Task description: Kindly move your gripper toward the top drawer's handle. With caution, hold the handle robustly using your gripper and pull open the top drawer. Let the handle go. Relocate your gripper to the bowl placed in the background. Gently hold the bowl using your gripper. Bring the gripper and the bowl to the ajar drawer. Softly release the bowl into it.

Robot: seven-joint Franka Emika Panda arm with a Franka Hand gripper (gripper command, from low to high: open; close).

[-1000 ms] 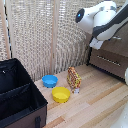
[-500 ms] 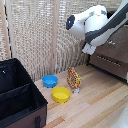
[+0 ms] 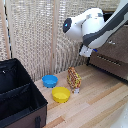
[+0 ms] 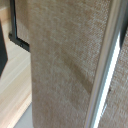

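Arm now leftward; round bright-blue bowl.

A woven brown drawer front fills nearly the whole wrist view, its weave blurred by closeness. Beside it runs a pale upright strip. A light wooden tabletop shows beyond the drawer front, with a thin dark frame edge against it.

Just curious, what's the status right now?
Pincer raised near the drawer, open. Blue bowl untouched on the table. Nothing blocking the handle.
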